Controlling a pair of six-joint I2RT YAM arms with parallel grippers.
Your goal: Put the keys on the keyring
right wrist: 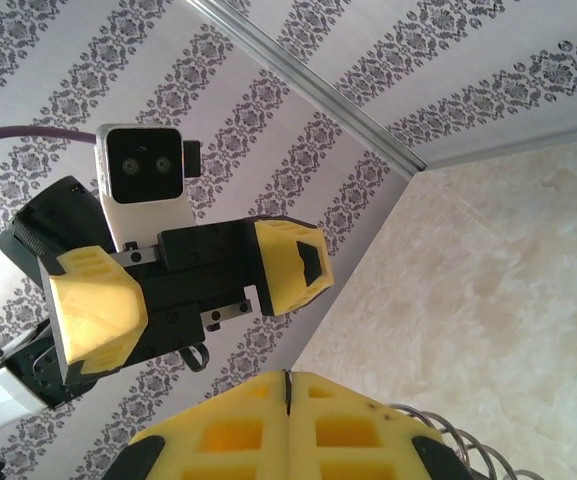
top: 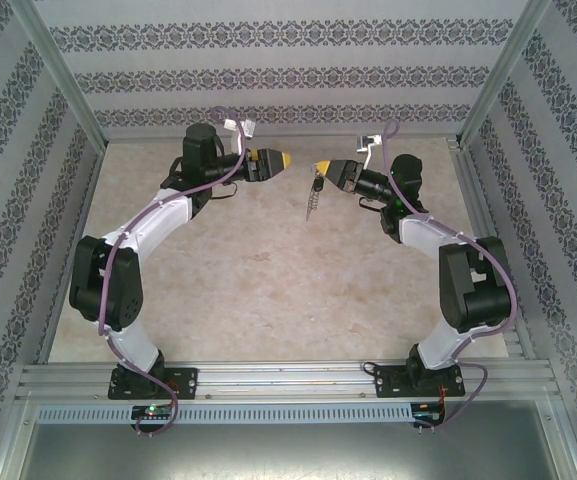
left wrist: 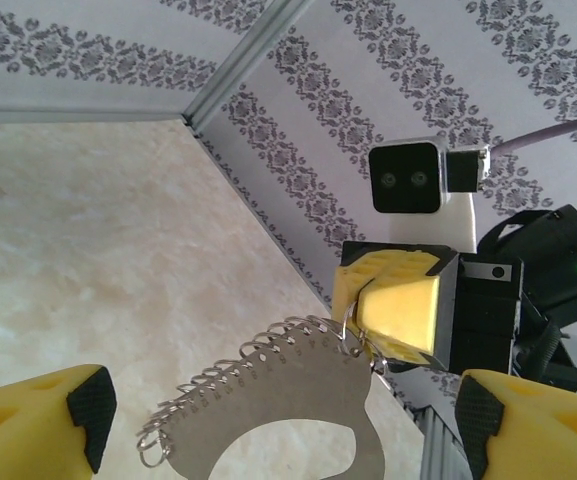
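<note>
**Tally: robot parts in pairs, one keyring**

One table (top: 268, 300) carries two arms, the left arm (top: 128, 250) and the right arm (top: 463, 275). There are two grippers, the left gripper (top: 280, 160) and the right gripper (top: 320, 168). There are two wrist cameras, the right camera (left wrist: 405, 177) and the left camera (right wrist: 145, 165). Two purple cables run along the arms, the left cable (top: 236, 172) and the right cable (top: 511, 300). There is one keyring (left wrist: 268, 400), its edge lined with small wire loops too crowded to count.

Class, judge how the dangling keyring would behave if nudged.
Likely swings freely: the keyring hangs from the shut right gripper by one edge. Probably light, being thin metal. Its small loops may shift and snag.
</note>
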